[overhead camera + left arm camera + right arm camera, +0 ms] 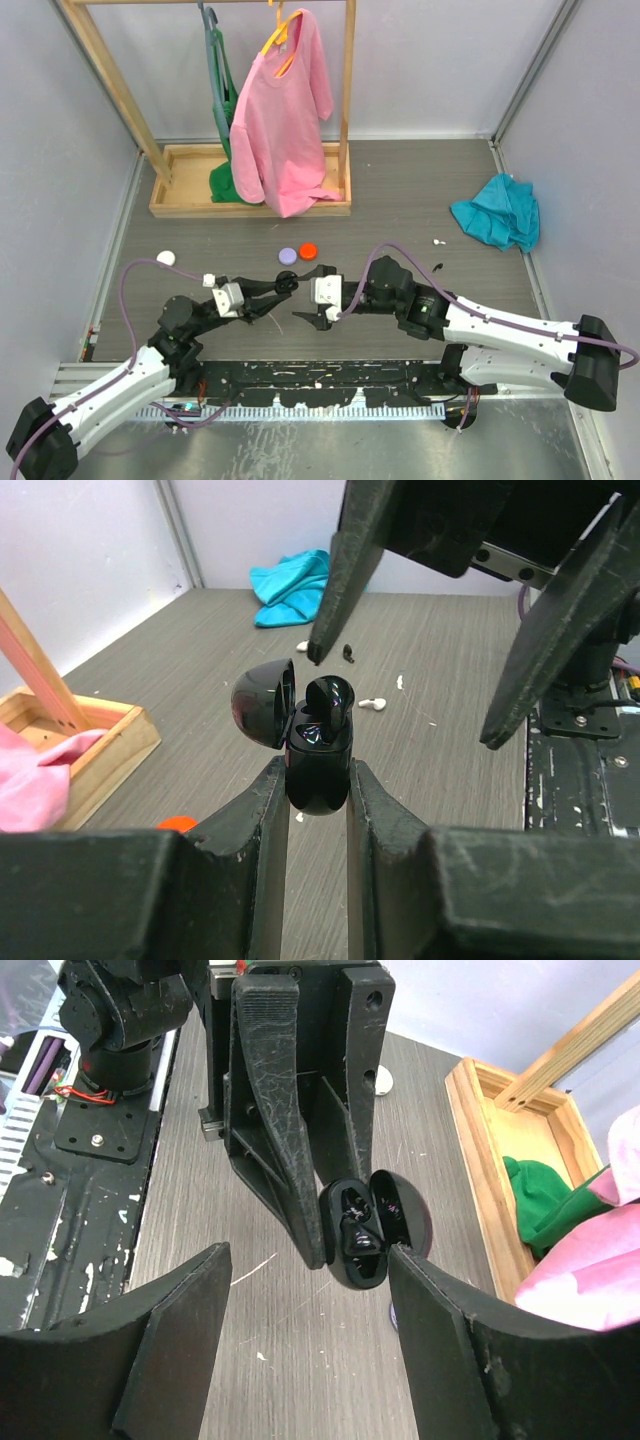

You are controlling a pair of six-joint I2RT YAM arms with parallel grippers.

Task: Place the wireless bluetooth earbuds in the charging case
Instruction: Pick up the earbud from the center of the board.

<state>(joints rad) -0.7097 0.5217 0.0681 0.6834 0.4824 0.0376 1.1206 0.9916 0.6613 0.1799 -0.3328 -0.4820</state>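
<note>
So here's where we're at. Our left gripper [278,290] is clamped on the lower body of the black charging case [318,772], holding it upright off the table [420,330]. The lid [262,702] is flipped open to one side. A dark earbud [328,698] sits in the case's mouth, but it looks like it's standing a bit proud rather than fully seated. We can't tell whether the other slot is filled.

Our right gripper [308,1260] is spread wide with nothing in it, hovering just above and beside the case. Down on the table there's a white earbud [372,704] and another dark bud [348,654] lying loose, well apart from the case.

Handling-wise, we'd guess these buds are super light, hard and glossy, so they're slippery and likely to squirt out of a pinch or twist on the way in. Best bet is probably pinching across the fat rounded head, leaving the stem free to drop into its slot. The case is smooth too, so the grip belongs on the body, never the hinged lid. If that bud needs seating, a gentle tap from above should do it. Pushing hard could rock the case in the fingers.
</note>
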